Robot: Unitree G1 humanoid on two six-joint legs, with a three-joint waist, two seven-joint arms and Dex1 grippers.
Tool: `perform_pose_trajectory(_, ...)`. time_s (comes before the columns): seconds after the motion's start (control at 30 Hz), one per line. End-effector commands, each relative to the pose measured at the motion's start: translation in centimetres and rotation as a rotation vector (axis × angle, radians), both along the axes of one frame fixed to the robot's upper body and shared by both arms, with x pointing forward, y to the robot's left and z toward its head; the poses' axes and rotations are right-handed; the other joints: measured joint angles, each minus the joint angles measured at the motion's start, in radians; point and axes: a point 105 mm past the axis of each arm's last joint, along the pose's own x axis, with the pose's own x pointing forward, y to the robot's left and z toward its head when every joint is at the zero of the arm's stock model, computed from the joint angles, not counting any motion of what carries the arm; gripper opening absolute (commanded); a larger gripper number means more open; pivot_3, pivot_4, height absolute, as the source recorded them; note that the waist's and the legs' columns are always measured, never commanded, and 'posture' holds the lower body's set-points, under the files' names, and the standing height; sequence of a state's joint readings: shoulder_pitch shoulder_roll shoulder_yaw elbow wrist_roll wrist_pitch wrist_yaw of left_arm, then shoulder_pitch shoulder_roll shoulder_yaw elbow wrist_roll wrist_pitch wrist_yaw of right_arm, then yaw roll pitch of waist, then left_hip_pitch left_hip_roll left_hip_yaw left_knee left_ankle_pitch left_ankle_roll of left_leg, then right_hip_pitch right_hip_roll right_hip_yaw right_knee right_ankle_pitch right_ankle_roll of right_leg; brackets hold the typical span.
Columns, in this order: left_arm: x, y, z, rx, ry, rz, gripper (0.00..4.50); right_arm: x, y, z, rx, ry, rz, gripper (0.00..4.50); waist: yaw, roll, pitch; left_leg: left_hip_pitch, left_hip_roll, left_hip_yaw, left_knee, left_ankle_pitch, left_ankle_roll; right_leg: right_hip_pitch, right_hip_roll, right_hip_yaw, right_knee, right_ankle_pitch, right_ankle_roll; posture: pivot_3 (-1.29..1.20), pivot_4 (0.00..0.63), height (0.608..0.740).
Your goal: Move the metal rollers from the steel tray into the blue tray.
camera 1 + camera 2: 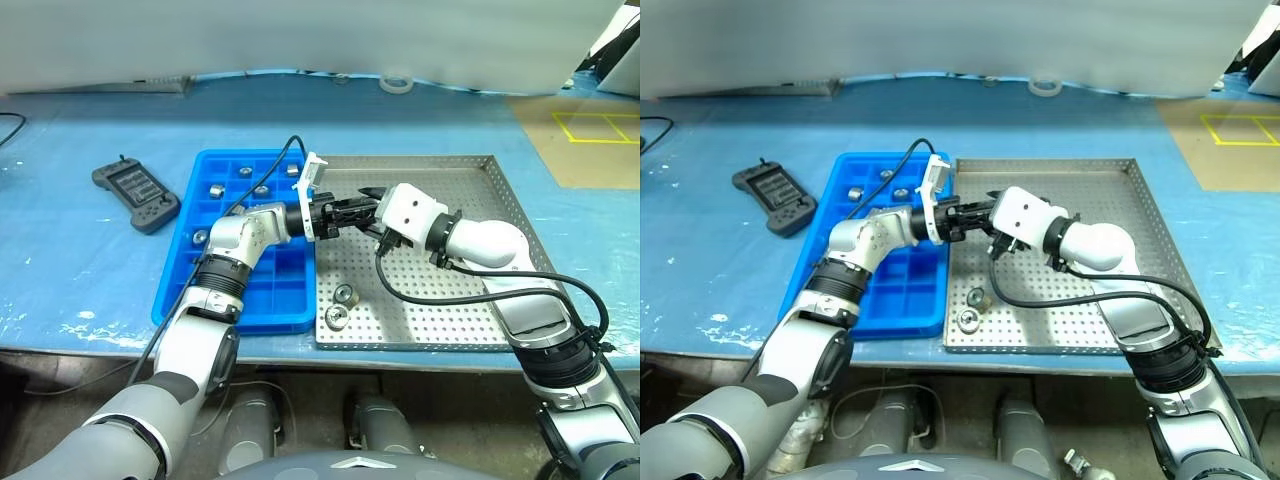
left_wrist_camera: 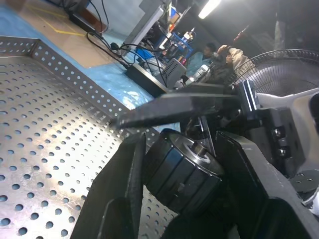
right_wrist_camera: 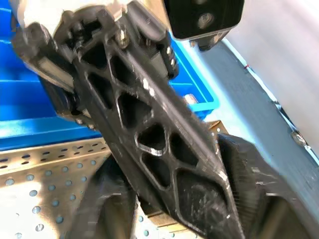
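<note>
Left wrist view: one metal roller (image 2: 182,172) sits clamped between the left tool's (image 1: 350,212) two black fingers, mid-frame over the steel tray (image 1: 500,200) beside the blue tray (image 1: 215,165). Right tool (image 1: 372,195) meets it fingertip to fingertip, its jaws apart around the left tool's finger. Two rollers (image 1: 340,306) lie at the steel tray's lower left, others (image 1: 214,189) in blue compartments; a dark controller (image 1: 136,194) rests left on the desk (image 1: 80,280).
</note>
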State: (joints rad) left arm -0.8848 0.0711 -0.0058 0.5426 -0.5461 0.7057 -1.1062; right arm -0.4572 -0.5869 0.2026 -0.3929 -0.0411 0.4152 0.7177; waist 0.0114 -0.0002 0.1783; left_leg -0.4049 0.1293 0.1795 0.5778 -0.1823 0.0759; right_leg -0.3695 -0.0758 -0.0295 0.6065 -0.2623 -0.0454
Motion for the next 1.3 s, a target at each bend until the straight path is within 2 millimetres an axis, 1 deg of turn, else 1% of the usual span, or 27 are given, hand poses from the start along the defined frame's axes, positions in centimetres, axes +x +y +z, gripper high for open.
perform_pose_trajectory(0.03,0.0,0.0,0.9,-0.016,-0.041,0.004,1.88,0.3,-0.2,2.2,0.040,-0.058,-0.017,3.74,0.000,0.000,0.000,0.000,0.000,0.000,0.000,0.000,0.000,0.000,0.000,0.000,0.000,0.000,0.000,-0.23,0.150,0.740)
perform_pose_trajectory(0.07,0.0,0.0,0.9,-0.015,-0.042,0.006,1.88,0.0,0.0,2.0,0.043,-0.030,0.008,3.74,0.000,0.000,0.000,0.000,0.000,0.000,0.000,0.000,0.000,0.000,0.000,0.000,0.000,0.000,0.000,-0.23,0.150,0.740)
perform_pose_trajectory(0.13,0.0,0.0,0.9,-0.014,-0.042,0.010,1.88,-0.1,0.2,2.2,0.063,-0.030,0.013,3.74,0.002,0.000,0.000,0.000,0.000,0.000,0.000,0.000,0.000,0.000,0.000,0.000,0.000,0.000,0.000,-0.23,0.150,0.740)
perform_pose_trajectory(0.3,0.2,0.2,0.8,-0.010,-0.045,0.021,1.88,0.0,-0.1,1.8,0.041,-0.031,0.001,3.74,0.001,0.000,0.000,0.000,0.000,0.000,0.000,0.000,0.000,0.000,0.000,0.000,0.000,0.000,0.000,-0.23,0.150,0.740)
perform_pose_trajectory(0.4,0.8,1.3,1.9,-0.038,-0.064,0.057,1.88,-0.4,-0.8,0.6,-0.007,0.001,0.002,3.74,0.002,0.000,0.000,0.000,0.000,0.000,0.000,0.000,0.000,0.000,0.000,0.000,0.000,0.000,0.000,-0.23,0.150,0.740)
perform_pose_trajectory(0.57,1.5,3.4,4.0,-0.080,-0.110,0.114,1.88,-0.7,-2.0,-0.4,-0.044,0.028,-0.018,3.74,0.001,0.000,0.000,0.000,0.000,0.000,0.000,0.000,0.000,0.000,0.000,0.000,0.000,0.000,0.000,-0.22,0.150,0.740)
perform_pose_trajectory(0.67,1.4,5.1,5.3,-0.092,-0.155,0.146,1.88,-0.8,-2.3,-0.7,-0.056,0.031,-0.027,3.74,0.001,0.000,0.000,0.000,0.000,0.000,0.000,0.000,0.000,0.000,0.000,0.000,0.000,0.000,0.000,-0.22,0.150,0.740)
perform_pose_trajectory(0.77,0.1,8.3,6.7,-0.068,-0.241,0.180,1.88,-0.8,-2.2,-0.8,-0.047,0.032,-0.028,3.74,-0.003,0.000,0.000,-0.001,0.000,0.000,-0.001,0.000,0.000,-0.001,0.000,0.000,-0.001,0.000,0.000,-0.20,0.150,0.740)
perform_pose_trajectory(0.87,-1.5,11.5,6.9,0.004,-0.301,0.225,1.88,-0.6,-1.9,-1.2,-0.043,0.037,-0.022,3.74,-0.016,0.000,0.000,0.000,0.000,0.000,-0.002,0.000,0.000,-0.001,0.000,0.000,0.000,0.000,0.000,-0.20,0.150,0.740)
perform_pose_trajectory(0.9,-1.9,12.7,7.1,0.020,-0.301,0.251,1.88,-0.6,-1.7,-1.3,-0.040,0.039,-0.015,3.74,-0.019,0.001,0.000,0.000,0.000,0.000,-0.003,0.000,-0.001,-0.002,0.000,0.000,0.000,0.000,0.000,-0.15,0.150,0.740)
perform_pose_trajectory(0.97,-2.6,14.7,7.5,0.057,-0.315,0.304,1.88,-0.4,-1.2,-1.6,-0.039,0.039,0.004,3.74,-0.019,0.000,0.000,0.000,0.001,0.000,-0.004,0.001,-0.002,-0.002,0.001,-0.001,0.000,0.000,0.000,-0.12,0.150,0.740)
perform_pose_trajectory(1.03,-3.1,15.7,7.7,0.087,-0.335,0.336,1.88,-0.2,-0.9,-1.7,-0.040,0.036,0.018,3.74,-0.013,0.000,0.000,0.000,0.000,0.000,-0.004,0.001,-0.003,-0.002,0.001,-0.001,0.000,0.000,0.000,-0.08,0.150,0.740)
perform_pose_trajectory(1.07,-3.5,16.8,7.9,0.120,-0.356,0.370,1.88,-0.1,-0.6,-1.8,-0.040,0.040,0.036,3.74,-0.006,0.000,0.001,0.000,0.000,0.000,-0.004,0.001,-0.003,-0.002,0.001,-0.001,0.000,0.000,0.000,-0.05,0.150,0.740)
perform_pose_trajectory(1.13,-4.5,18.6,7.7,0.215,-0.392,0.425,1.88,0.3,0.0,-2.0,-0.039,0.046,0.068,3.74,0.005,0.000,0.001,0.000,0.000,0.000,-0.004,0.000,-0.004,-0.002,0.001,-0.001,-0.001,0.000,0.000,0.00,0.150,0.740)
perform_pose_trajectory(1.17,-4.9,19.3,7.0,0.280,-0.407,0.445,1.88,0.5,0.3,-2.1,-0.038,0.045,0.081,3.74,0.006,0.000,0.001,0.000,0.000,0.000,-0.004,0.000,-0.005,-0.001,0.000,-0.001,-0.001,0.000,0.000,0.02,0.150,0.740)
perform_pose_trajectory(1.23,-5.8,20.4,4.7,0.423,-0.424,0.461,1.88,0.8,1.0,-2.2,-0.030,0.047,0.107,3.74,0.010,0.000,0.001,0.001,0.000,0.000,-0.005,0.000,-0.006,-0.001,0.001,0.000,-0.001,0.000,0.000,0.04,0.150,0.740)
perform_pose_trajectory(1.3,-6.7,21.4,2.5,0.525,-0.413,0.466,1.88,1.0,1.6,-2.3,-0.029,0.047,0.131,3.74,0.018,0.000,0.001,0.002,0.000,0.000,-0.006,0.000,-0.007,-0.001,0.001,0.000,-0.001,0.000,0.000,0.08,0.150,0.740)
